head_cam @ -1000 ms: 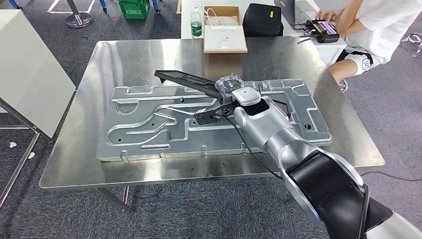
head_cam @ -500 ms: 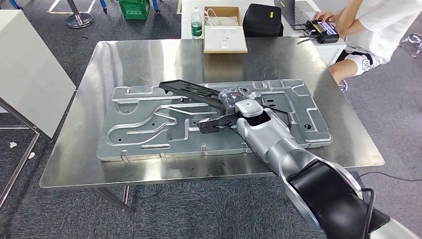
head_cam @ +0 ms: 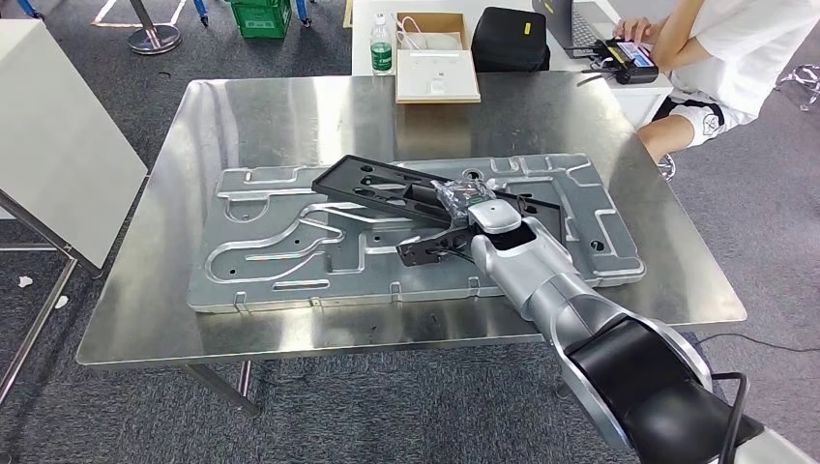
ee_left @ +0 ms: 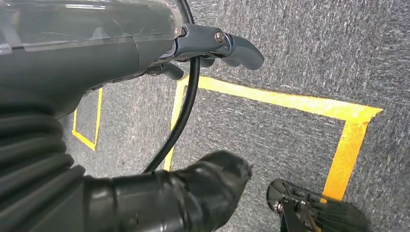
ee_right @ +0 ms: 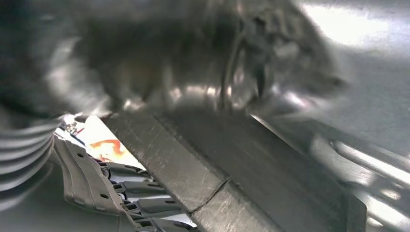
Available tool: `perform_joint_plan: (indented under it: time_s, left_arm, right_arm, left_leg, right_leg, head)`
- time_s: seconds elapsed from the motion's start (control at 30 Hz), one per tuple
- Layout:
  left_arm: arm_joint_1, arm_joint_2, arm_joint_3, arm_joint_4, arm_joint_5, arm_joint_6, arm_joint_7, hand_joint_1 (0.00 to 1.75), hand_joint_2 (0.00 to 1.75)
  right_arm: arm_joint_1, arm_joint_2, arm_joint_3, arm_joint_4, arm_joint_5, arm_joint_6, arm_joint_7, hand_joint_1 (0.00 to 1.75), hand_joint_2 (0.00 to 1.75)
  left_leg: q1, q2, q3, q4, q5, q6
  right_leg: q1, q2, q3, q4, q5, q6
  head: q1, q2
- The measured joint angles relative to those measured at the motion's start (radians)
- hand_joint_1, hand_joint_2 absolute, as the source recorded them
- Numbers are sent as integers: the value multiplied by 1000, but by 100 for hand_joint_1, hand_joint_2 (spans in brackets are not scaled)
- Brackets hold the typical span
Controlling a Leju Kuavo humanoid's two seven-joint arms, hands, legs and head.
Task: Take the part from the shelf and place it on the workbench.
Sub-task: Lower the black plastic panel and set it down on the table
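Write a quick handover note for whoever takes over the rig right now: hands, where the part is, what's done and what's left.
Right hand: holds the black part near its middle, over the grey stamped panel on the steel workbench.
Left hand: hangs over the carpet with its yellow floor tape, holding nothing.
Done: the part is off the shelf and above the workbench.
Left: set it down flat, let go, draw the arm back. Whether its far end already touches the panel cannot be told.
A person sits beyond the table's far right corner.
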Motion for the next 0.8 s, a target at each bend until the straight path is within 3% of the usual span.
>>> perform_joint_plan:
  time_s: [0.3,0.5,0.57,0.67,0.7,0.73,0.77,0.8]
  left_arm:
    - [0,1,1,0,0,-2,0,0,0]
    - [0,3,3,0,0,-3,2,0,0]
    - [0,3,3,0,0,-3,4,0,0]
    - [-2,3,4,0,0,-4,5,0,0]
    - [-2,3,5,0,0,-4,6,0,0]
    - [-2,3,6,0,0,-4,6,0,0]
    - [-2,3,8,0,0,-4,6,0,0]
    - [-2,3,10,0,0,-4,6,0,0]
  right_arm:
    - [0,-2,-4,0,6,2,0,0,0]
    - [1,-3,-4,0,11,2,-3,0,0]
    - [1,-7,-4,0,13,2,-6,0,0]
    - [7,-14,-4,2,15,6,-10,0,0]
    - [10,-15,-4,4,16,8,-11,0,0]
    - [14,-17,-4,6,17,10,-11,0,0]
    - [15,-17,-4,7,17,10,-11,0,0]
    - [15,-18,-4,8,18,10,-11,0,0]
  left_leg:
    - [-6,0,-1,2,-3,4]
    - [-9,0,2,0,1,24]
    - [-3,1,6,-13,12,35]
    - [-3,0,1,-18,20,44]
    - [-4,-2,-3,-16,22,44]
    - [-5,-4,-8,-14,24,43]
    - [-5,-7,-12,-11,26,41]
    - [-5,-9,-17,-8,29,39]
  right_leg:
    - [-7,0,1,-1,1,6]
    - [-13,0,8,-3,0,24]
    - [-15,11,-3,33,-37,26]
    - [-13,28,-70,210,-146,26]
    - [-13,30,-87,258,-163,26]
    - [-13,31,-87,271,-160,25]
    - [-13,31,-68,243,-138,23]
    - [-13,32,-31,181,-108,19]
  head:
    - [0,0]
    - [0,0]
    - [0,0]
    - [0,0]
    - [0,0]
    - [0,0]
    - [0,0]
    - [0,0]
